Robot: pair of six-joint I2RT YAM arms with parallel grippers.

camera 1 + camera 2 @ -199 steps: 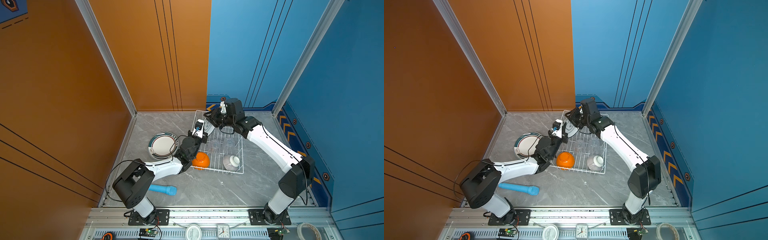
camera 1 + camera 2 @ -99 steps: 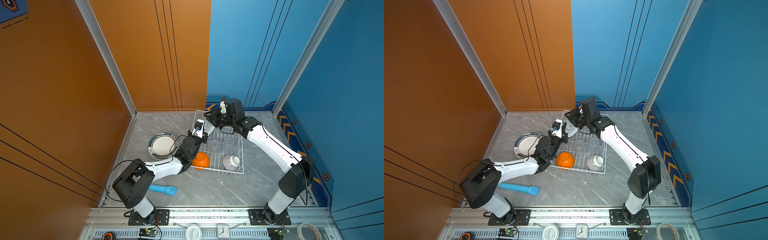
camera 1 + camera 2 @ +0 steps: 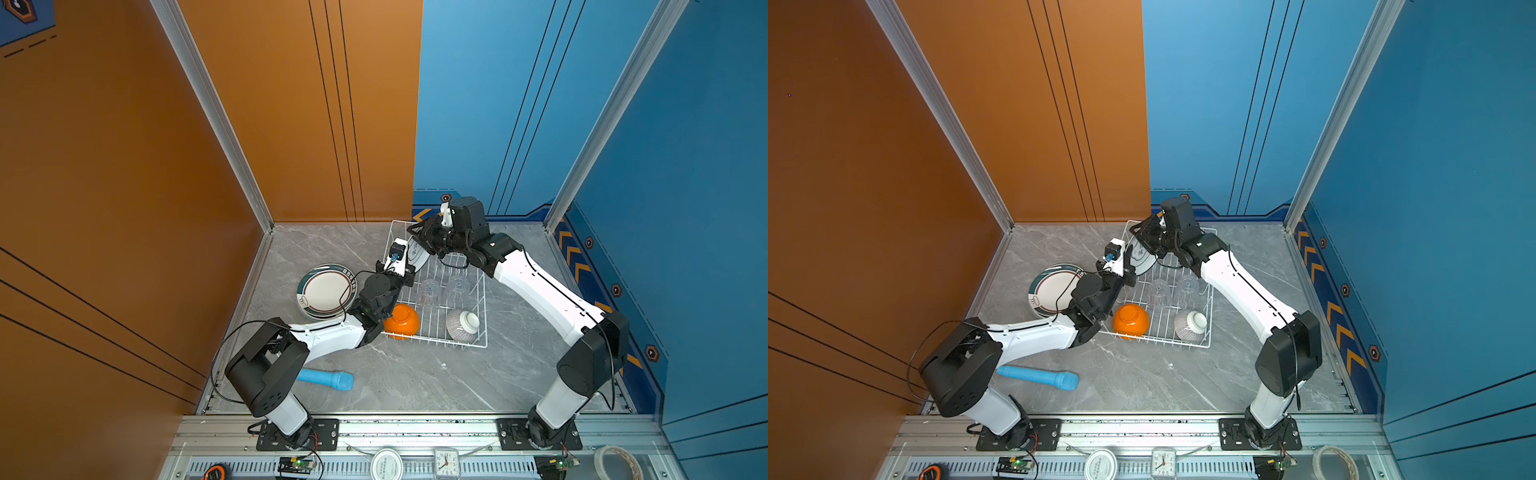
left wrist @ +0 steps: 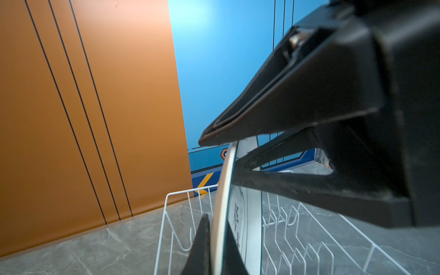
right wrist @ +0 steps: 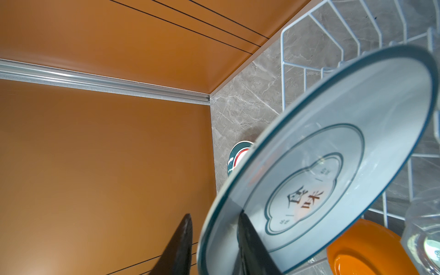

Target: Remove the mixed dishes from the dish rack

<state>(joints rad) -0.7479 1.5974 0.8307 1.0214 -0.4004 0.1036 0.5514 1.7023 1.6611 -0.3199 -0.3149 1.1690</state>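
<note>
We have the plate [image 3: 1142, 255] on edge above the rack's [image 3: 436, 307] far corner. Our left gripper [image 4: 215, 228] is clamped on its rim. The right gripper [image 5: 215, 214] straddles the rim; whether it pinches, we cannot tell. It looks glazed, stiff and breakable, so we'd grip the rim squarely.

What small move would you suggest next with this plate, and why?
Probably back the right pincer off the round white dark-rimmed plate: the left pincer is shut on its rim, while the right jaws straddle it with a visible gap, so the left alone can carry it out.
</note>
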